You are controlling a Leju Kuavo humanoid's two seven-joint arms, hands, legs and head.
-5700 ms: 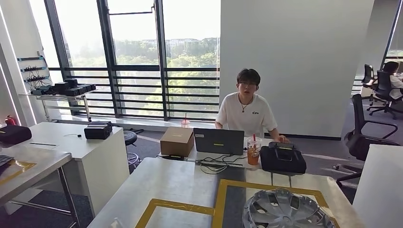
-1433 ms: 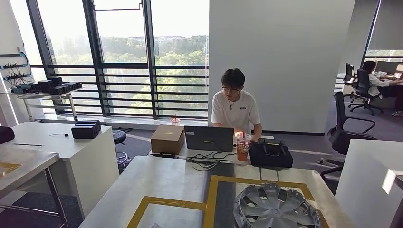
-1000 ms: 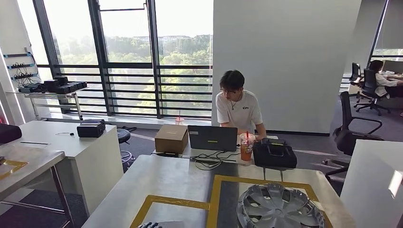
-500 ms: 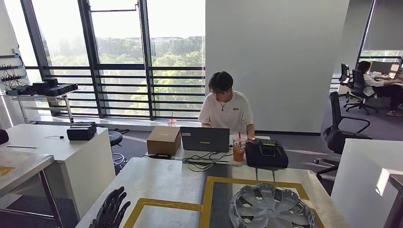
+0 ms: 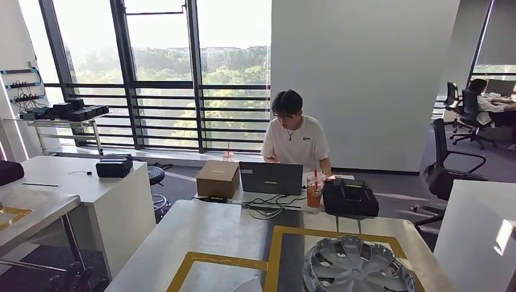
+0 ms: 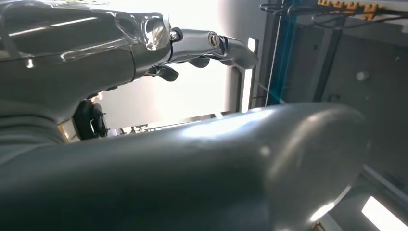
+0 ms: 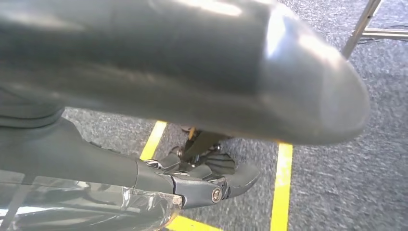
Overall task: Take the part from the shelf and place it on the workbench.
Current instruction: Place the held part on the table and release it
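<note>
A silver wheel cover [image 5: 359, 266] lies flat on the workbench [image 5: 213, 234], inside a yellow-taped frame at the near right. In the left wrist view my left hand [image 6: 96, 57] has its dark fingers [image 6: 216, 44] stretched out with nothing in them, and the thick thumb lies across the picture. In the right wrist view my right hand [image 7: 159, 185] hangs over grey carpet with yellow floor lines. Its fingers [image 7: 226, 179] are loosely extended and hold nothing.
A person [image 5: 293, 139] sits behind a laptop [image 5: 271, 178] at the bench's far end, beside a cardboard box [image 5: 218, 178], a drink cup [image 5: 314, 190] and a black bag [image 5: 350, 199]. White tables stand at left [image 5: 73, 182] and right [image 5: 481, 225]. A rack [image 6: 337, 29] shows past my left hand.
The camera has swayed slightly. Half a second ago my left hand was raised at the bench's near-left corner in the head view; now it is gone from that spot.
</note>
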